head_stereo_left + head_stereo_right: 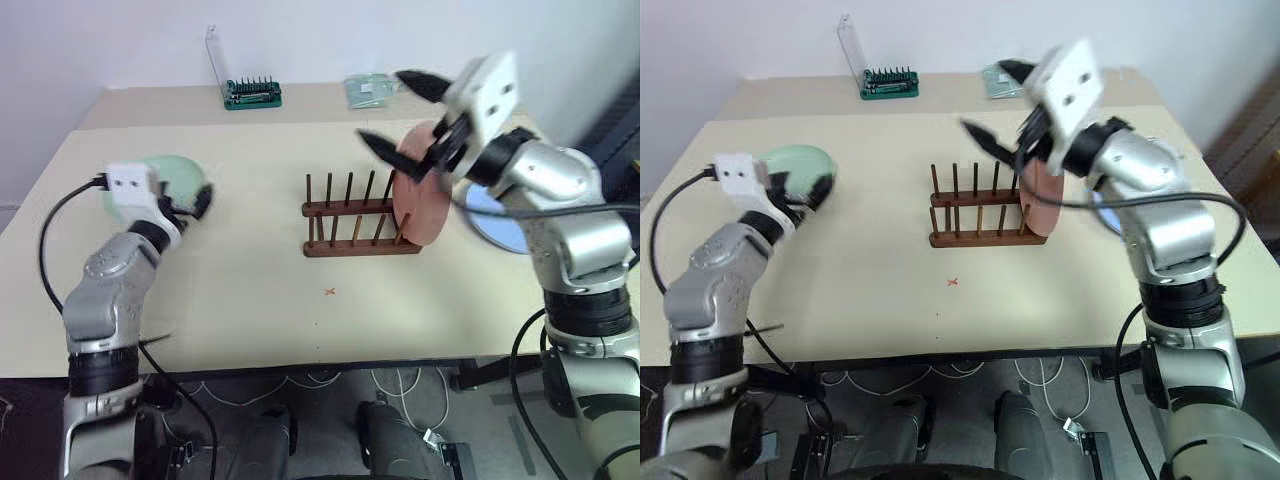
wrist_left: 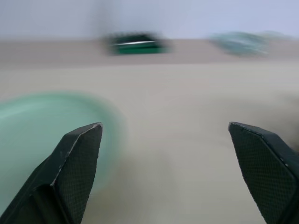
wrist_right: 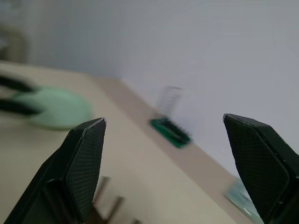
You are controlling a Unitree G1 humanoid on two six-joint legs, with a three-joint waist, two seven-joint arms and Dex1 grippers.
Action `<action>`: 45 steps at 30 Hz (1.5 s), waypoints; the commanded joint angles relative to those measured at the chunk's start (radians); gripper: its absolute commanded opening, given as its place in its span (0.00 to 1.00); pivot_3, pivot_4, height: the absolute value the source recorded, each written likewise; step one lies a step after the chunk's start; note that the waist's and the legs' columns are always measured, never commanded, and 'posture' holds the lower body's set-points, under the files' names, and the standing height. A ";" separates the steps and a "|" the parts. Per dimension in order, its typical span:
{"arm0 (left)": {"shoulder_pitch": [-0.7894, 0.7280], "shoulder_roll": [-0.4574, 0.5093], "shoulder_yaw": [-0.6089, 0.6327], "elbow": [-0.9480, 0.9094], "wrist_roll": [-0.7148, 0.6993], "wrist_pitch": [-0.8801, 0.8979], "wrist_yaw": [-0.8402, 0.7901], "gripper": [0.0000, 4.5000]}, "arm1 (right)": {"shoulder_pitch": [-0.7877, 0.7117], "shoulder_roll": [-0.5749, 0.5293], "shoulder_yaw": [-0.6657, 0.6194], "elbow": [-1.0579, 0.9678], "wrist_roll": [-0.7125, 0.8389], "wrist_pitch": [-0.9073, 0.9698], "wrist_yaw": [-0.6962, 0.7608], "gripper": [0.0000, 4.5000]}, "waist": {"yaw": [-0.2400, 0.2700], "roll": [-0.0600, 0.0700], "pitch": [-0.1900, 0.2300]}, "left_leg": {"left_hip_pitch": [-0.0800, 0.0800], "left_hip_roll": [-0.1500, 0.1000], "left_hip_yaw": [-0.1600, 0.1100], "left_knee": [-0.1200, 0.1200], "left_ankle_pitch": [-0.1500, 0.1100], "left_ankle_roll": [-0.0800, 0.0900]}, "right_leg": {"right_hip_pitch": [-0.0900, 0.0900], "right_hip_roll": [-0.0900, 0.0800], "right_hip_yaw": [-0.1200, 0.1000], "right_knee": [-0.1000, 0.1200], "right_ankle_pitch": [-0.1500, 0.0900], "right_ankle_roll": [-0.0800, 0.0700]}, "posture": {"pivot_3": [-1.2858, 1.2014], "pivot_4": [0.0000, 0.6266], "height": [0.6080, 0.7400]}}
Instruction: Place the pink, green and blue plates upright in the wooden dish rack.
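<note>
A: State of each claw?

B: The right gripper (image 1: 400,108) is spread wide and empty, raised above the rack's right end. The left gripper (image 1: 196,201) is also spread wide and empty, level with the table (image 1: 250,290), its fingers at the near edge of the green plate (image 1: 172,178).

A: Location of the task items?

B: The wooden dish rack (image 1: 355,222) stands mid-table. The pink plate (image 1: 422,205) stands upright in its rightmost slot. The green plate lies flat at the table's left. The blue plate (image 1: 497,226) lies flat right of the rack, partly hidden by the right arm.

A: Handling characteristics?

B: Judged rigid, light and smooth, probably plastic. A flat plate offers only its rim; pinch across the rim edge, then tip it vertical. Expect slip on the glossy surface.

A: Counts?

B: Three plates, one per colour; one racked, two remaining. One rack, two peg rows. One green tool holder (image 1: 252,94) at the back.
</note>
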 commanded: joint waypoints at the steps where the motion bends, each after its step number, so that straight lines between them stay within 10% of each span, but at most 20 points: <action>1: -0.048 0.004 0.092 0.051 0.026 0.056 0.145 0.99 | -0.002 0.037 0.040 -0.044 -0.059 -0.052 0.014 0.91 | 0.000 0.000 0.000 | 0.000 0.000 0.000 0.000 0.000 0.000 | 0.000 0.000 0.000 0.000 0.000 0.000 | 0.52 0.24 1.00; 15: -0.317 0.020 0.343 0.619 -0.094 0.039 0.285 0.99 | 0.080 0.148 0.052 -0.092 -0.065 -0.019 0.019 0.91 | 0.001 -0.002 -0.001 | 0.000 -0.001 -0.002 0.000 0.001 -0.002 | 0.000 0.000 -0.001 0.001 0.000 0.000 | 0.52 0.24 1.00; 25: -0.374 0.062 0.322 0.746 -0.092 -0.063 0.247 0.01 | 0.102 0.159 0.051 -0.106 -0.096 -0.001 0.014 0.91 | -0.002 -0.002 -0.001 | 0.000 -0.001 -0.001 -0.001 0.001 -0.003 | -0.001 0.000 -0.001 0.001 0.000 0.000 | 0.52 0.24 1.00; 45: -0.348 -0.153 -0.069 -0.244 -0.195 0.154 0.168 0.01 | -0.049 0.099 0.225 0.261 -0.681 -0.484 -0.126 0.91 | -0.002 -0.003 0.000 | 0.000 -0.001 0.000 -0.001 0.003 -0.005 | -0.001 0.000 0.000 0.001 0.000 0.000 | 0.52 0.24 1.00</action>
